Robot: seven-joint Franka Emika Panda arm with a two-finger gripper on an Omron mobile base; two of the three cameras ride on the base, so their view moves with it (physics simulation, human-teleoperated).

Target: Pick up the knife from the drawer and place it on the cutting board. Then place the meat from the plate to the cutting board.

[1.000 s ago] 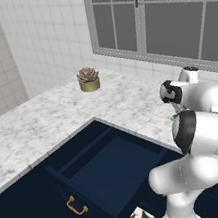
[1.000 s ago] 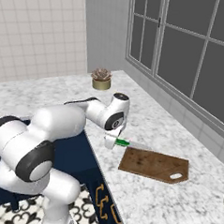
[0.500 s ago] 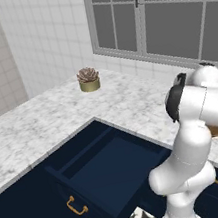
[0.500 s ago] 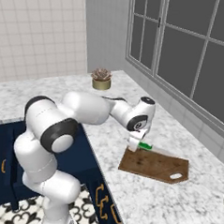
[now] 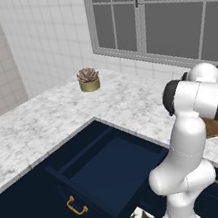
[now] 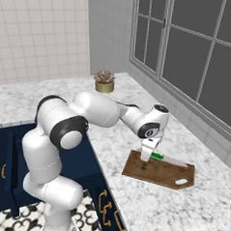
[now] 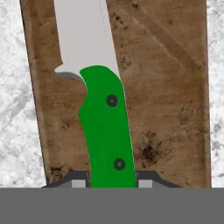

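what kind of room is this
A kitchen, rendered rather than real: a marble counter over navy cabinets with an open drawer, a wooden cutting board with a green-handled knife held over it, and a tiled wall by a window.

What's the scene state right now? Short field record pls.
gripper: shut on knife handle, low over the board
knife: green handle between the fingertips, pale blade along the cutting board
cutting board: on the marble counter, right of the drawer
drawer: pulled open, nothing seen inside
potted plant: far back on counter
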